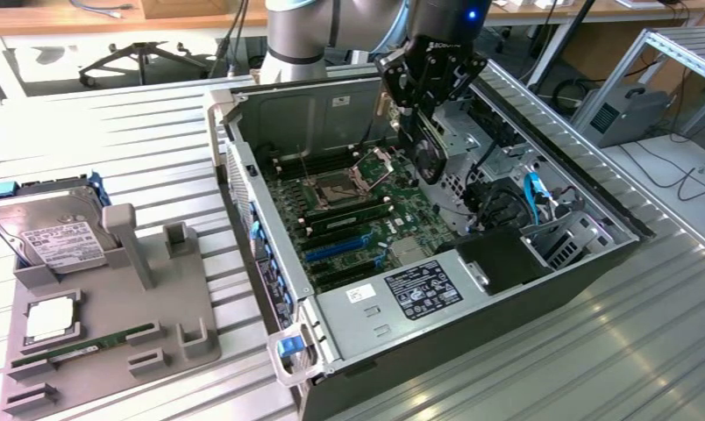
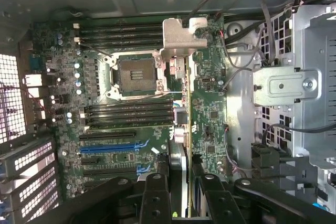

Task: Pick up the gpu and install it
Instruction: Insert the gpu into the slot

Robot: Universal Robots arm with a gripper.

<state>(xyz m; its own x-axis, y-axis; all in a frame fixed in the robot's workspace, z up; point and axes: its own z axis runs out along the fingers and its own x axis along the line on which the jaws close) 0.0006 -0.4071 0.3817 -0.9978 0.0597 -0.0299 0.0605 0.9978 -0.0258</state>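
The robot's hand is clenched on the gpu, holding the dark card on edge over the open computer case, which lies on its side on a slatted metal tabletop. The card hangs down from the fingers, above the green motherboard and close to the metal drive cage on the exterior view's right of the case. In the wrist view the card is seen edge-on, its silver bracket at the far end. It runs between the empty processor socket and the drive cage, apart from the blue expansion slot. The black fingers close on either face of the card. On the exterior view's left, well apart from the case, a grey holder on the tabletop carries a silver hard drive with a white label, a square processor chip and a narrow green memory stick.
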